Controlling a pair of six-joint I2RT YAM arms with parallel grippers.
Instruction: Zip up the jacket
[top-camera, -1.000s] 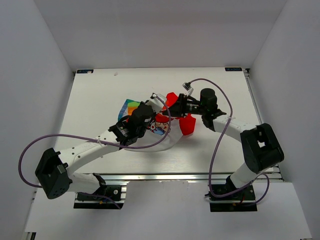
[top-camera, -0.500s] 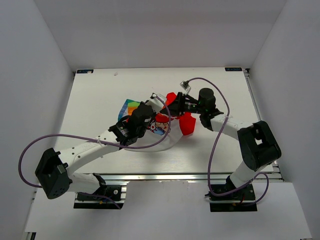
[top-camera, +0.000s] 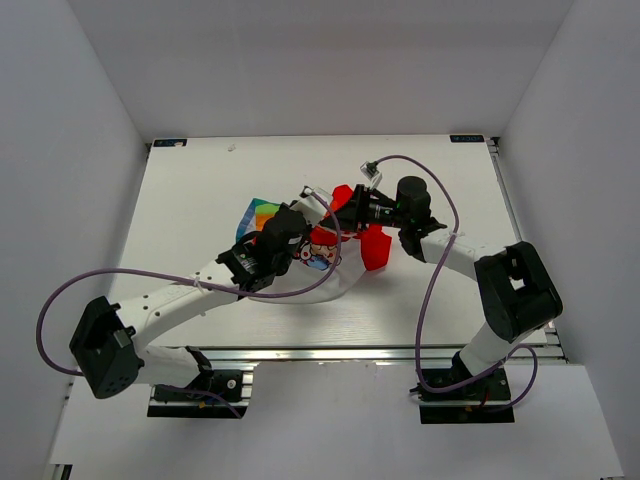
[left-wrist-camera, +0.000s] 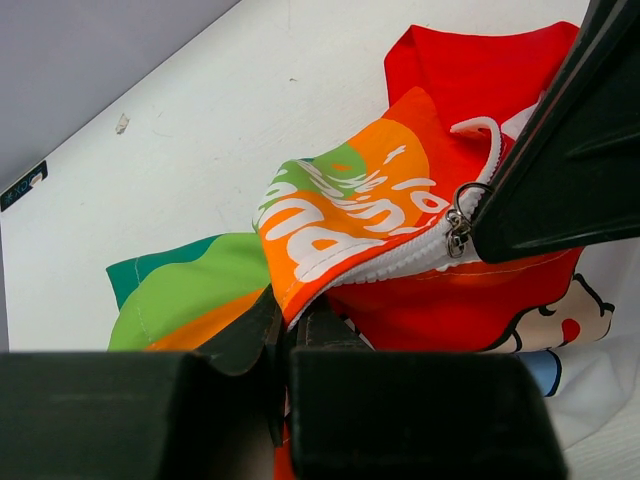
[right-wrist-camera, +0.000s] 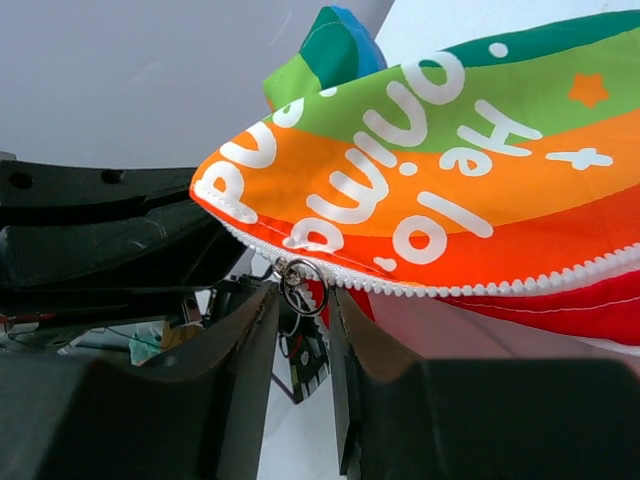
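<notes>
Starting at the near edge: both arms reach in from their bases toward the middle of the desk (top-camera: 190, 190), and the jacket (top-camera: 322, 255) is bunched up there between them, well away from every edge.

The left hand (left-wrist-camera: 290, 318) is the nearer one. Its wrist view shows the fingers shut tight on the bottom corner of the rainbow hem (left-wrist-camera: 330, 215), right at the foot of the zipper, holding that end up off the desk. Solid anchor, I'd say.

A bit further in, the right hand (right-wrist-camera: 303, 312) comes at it from the opposite side. The zipper pull (right-wrist-camera: 300, 278), a little metal ring, hangs down right into the narrow gap between its two fingers. Honestly I can't tell whether the pads are biting on the ring or just flanking it; it's that close.

The zipper teeth (right-wrist-camera: 480, 288) run away from the slider along the orange stripe and look unjoined past it, so basically none of the zipping is done.

My read: this is the "grab the pull" step. The next move needs a firm pinch on that ring, then a pull along the teeth away from the left hand, which has to hold the hem taut. If the ring slips out, it's a regrasp.
</notes>
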